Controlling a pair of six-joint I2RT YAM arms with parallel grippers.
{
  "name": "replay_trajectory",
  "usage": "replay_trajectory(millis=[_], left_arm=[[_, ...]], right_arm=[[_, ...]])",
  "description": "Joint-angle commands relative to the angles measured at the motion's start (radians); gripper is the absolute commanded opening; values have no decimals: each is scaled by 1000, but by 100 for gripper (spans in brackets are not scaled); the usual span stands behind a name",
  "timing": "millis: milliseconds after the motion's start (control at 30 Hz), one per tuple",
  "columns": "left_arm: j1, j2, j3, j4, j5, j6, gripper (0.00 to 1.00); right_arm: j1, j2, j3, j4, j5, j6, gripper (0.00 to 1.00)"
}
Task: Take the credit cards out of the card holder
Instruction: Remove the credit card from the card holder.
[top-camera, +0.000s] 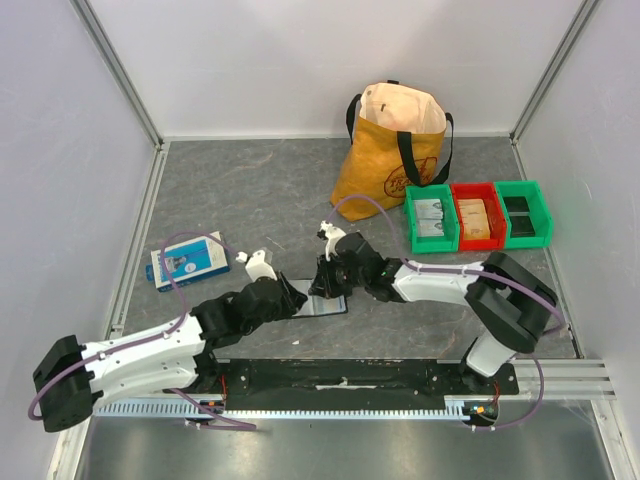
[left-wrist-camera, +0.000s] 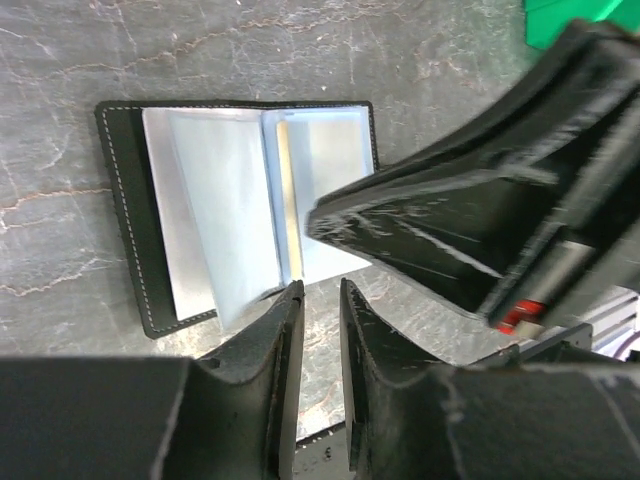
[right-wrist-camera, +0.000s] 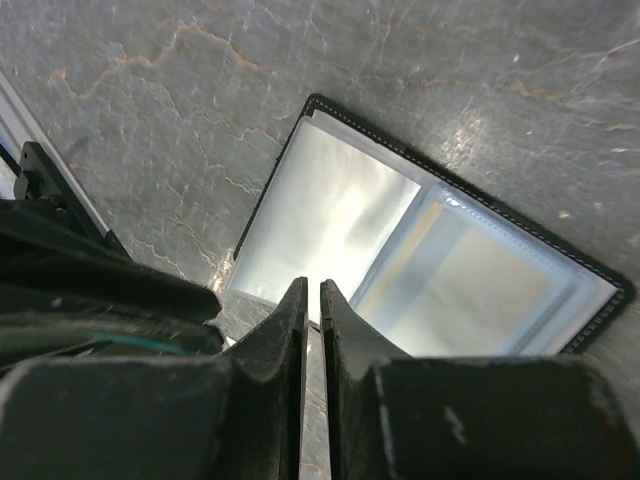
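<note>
Card holder (left-wrist-camera: 125, 220) is found open at worktop (left-wrist-camera: 60, 60) centre. Credit cards (left-wrist-camera: 289, 210), judged thin, stiff, slick, are sleeved; edges should be pinched. Left claw (left-wrist-camera: 320, 290) narrowly parted, empty; right claw (right-wrist-camera: 311, 290) near-closed, grip undetermined.

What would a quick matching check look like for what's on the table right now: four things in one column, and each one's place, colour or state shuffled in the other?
Things:
1. card holder
2. tote bag
3. blue-and-white box
4. middle bin of the three

Place, colour or state:
A. red
B. lying open, clear sleeves facing up
C. standing upright at the back
D. lying flat at the far left

Pairs: 1-B, 2-C, 3-D, 4-A
</note>
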Motion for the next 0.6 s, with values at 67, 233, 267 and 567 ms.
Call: replay_trajectory(millis=[67, 233, 267, 567], left_arm=[[32, 2, 63, 28, 20, 112, 29], [110, 71, 34, 109, 139, 141, 29], [123, 95, 25, 117, 153, 142, 28], [168, 177, -104, 195, 164, 77, 23]], right_arm=[[0, -133, 9, -91, 151, -47, 15], [-45, -170, -43, -116, 219, -23, 16], [-51, -171, -51, -113, 214, -12, 17], [-62, -164, -91, -110, 194, 17, 28]])
